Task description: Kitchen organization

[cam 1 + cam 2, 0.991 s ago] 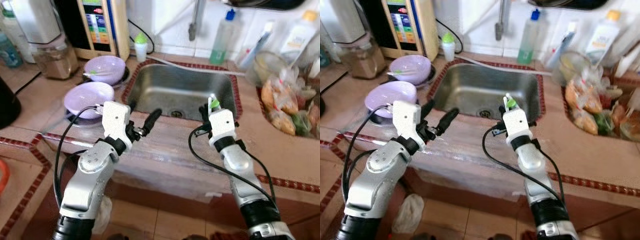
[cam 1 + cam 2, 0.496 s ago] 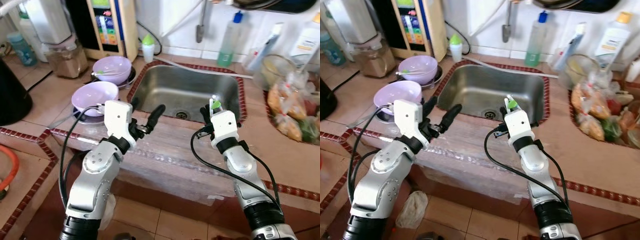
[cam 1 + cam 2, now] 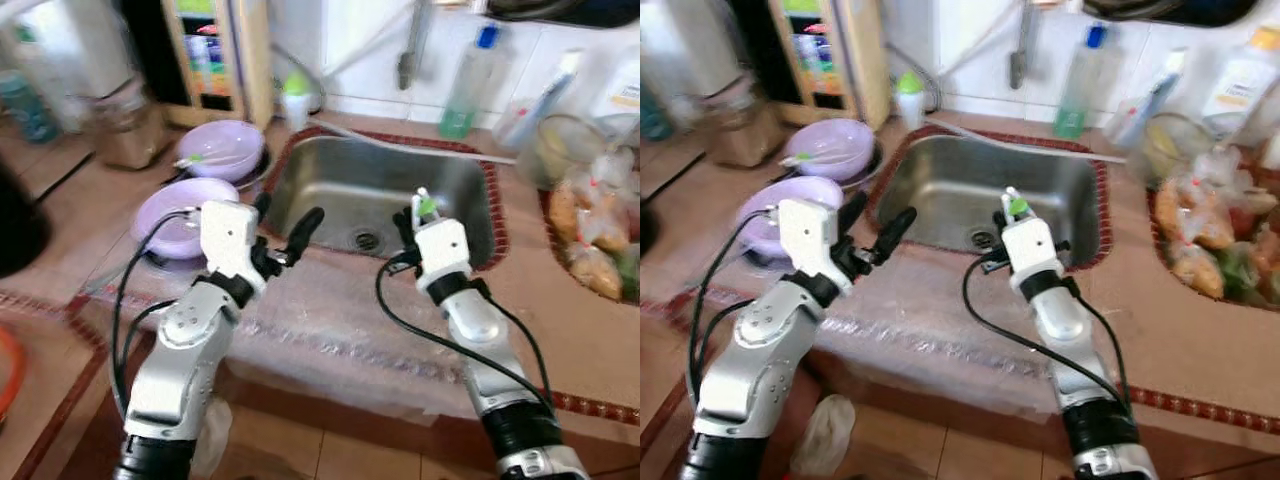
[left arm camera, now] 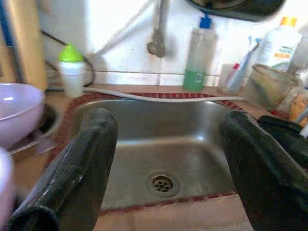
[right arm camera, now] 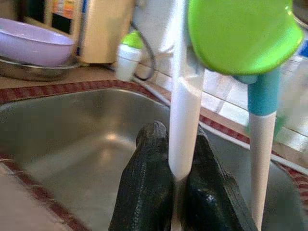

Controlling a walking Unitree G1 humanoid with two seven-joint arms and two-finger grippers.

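At the steel sink [image 3: 400, 195], the robot's right hand [image 3: 409, 222] gripped a white utensil with a green tip [image 5: 243, 33] upright at the basin's near rim, while its left hand [image 3: 285, 228], fingers spread and empty, hovered at nine o'clock beside two purple bowls [image 3: 178, 212] on the counter [image 3: 80, 210].

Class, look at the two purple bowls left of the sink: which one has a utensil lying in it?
The far purple bowl, the one nearer the wall. A light utensil rests across its rim, while the near purple bowl, by the left tool, shows none.
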